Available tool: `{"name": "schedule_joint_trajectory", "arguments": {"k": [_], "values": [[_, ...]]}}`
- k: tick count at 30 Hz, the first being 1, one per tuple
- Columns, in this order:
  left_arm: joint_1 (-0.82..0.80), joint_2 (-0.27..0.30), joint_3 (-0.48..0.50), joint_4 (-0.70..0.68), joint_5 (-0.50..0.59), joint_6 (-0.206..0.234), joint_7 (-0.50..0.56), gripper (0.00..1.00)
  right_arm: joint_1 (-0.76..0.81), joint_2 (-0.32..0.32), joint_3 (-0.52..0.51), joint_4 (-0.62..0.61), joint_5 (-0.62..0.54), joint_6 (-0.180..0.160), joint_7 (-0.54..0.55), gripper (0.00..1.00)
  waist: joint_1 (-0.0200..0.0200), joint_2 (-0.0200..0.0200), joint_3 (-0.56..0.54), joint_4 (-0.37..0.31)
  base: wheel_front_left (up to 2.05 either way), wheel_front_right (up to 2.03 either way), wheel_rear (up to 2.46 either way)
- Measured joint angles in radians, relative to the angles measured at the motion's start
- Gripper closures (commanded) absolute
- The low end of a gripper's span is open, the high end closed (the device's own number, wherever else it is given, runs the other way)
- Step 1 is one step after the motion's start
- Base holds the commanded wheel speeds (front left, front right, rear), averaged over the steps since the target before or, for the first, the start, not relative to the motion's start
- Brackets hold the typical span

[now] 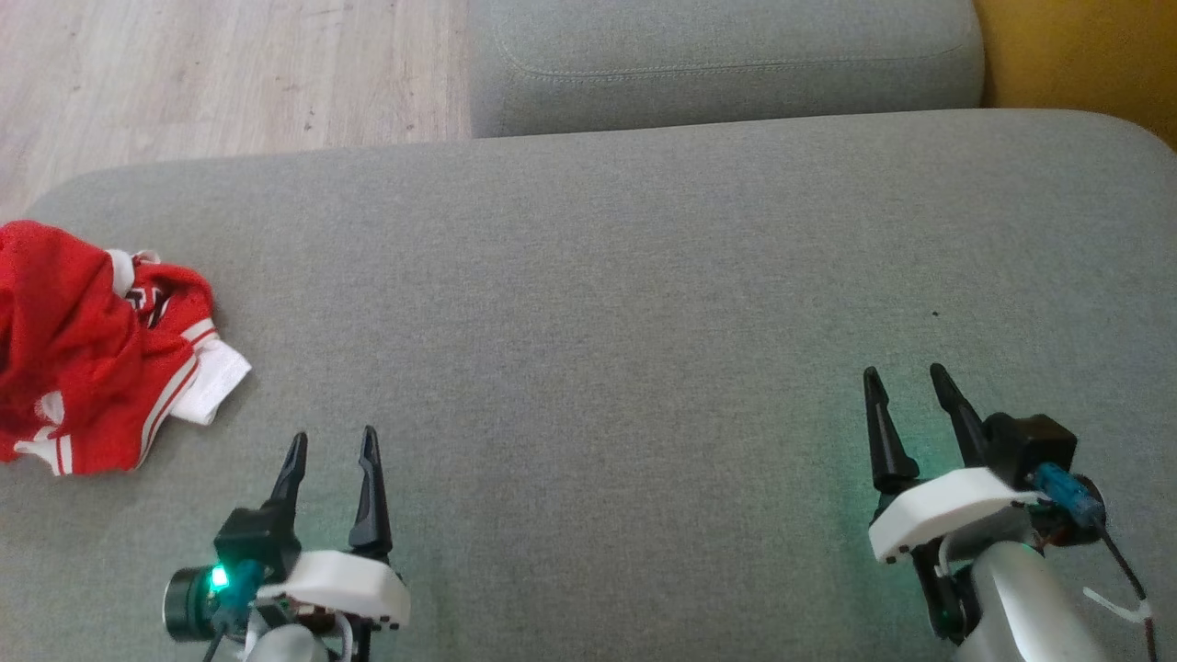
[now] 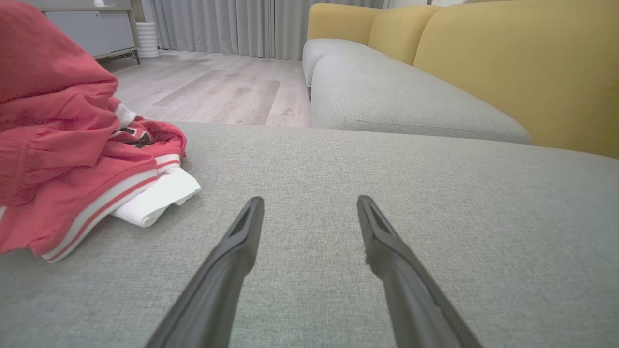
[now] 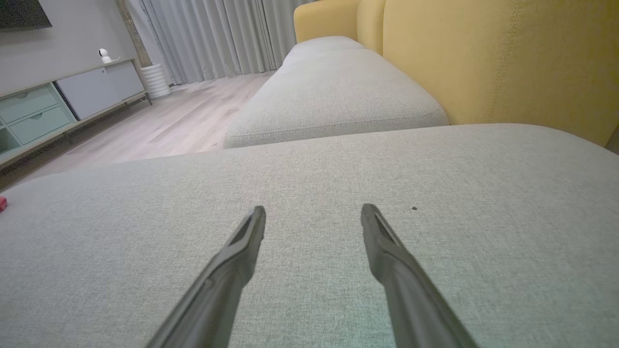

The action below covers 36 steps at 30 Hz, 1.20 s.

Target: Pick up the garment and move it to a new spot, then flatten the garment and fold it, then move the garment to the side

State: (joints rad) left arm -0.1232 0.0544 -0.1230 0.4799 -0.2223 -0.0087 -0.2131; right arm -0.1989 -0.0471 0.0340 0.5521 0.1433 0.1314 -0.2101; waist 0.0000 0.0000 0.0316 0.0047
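The garment [image 1: 87, 345] is a crumpled red piece with white stripes and white trim, heaped at the left edge of the grey sofa cushion [image 1: 607, 303]. In the left wrist view the garment [image 2: 63, 159] lies to the left of my fingers. My left gripper [image 1: 333, 443] hovers open just right of and nearer than the heap, nothing between its fingers. Far to the right, my right gripper [image 1: 906, 379] stands open over bare cushion. A sliver of the red garment [image 3: 2, 203] shows at the left edge of the right wrist view. Both grippers [image 2: 309, 205] [image 3: 312, 215] are empty.
A second grey cushion [image 1: 726, 64] sits beyond the big one, with a yellow backrest [image 1: 1080, 55] at the right. Pale wooden floor [image 1: 221, 74] lies past the cushion's far left edge. A low cabinet [image 3: 53, 101] and curtains [image 3: 213, 38] stand across the room.
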Motion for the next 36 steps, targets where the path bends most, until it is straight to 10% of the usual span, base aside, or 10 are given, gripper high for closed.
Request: {"name": "schedule_joint_trajectory", "arguments": {"k": [36], "values": [[-0.02,-0.007,0.03,-0.002,0.169,0.01,-0.038,0.0,-0.023,0.0,0.028,0.026,-0.134,0.0,-0.038,0.0,0.0,0.0,0.044,0.074,0.0,0.0,0.0]]}}
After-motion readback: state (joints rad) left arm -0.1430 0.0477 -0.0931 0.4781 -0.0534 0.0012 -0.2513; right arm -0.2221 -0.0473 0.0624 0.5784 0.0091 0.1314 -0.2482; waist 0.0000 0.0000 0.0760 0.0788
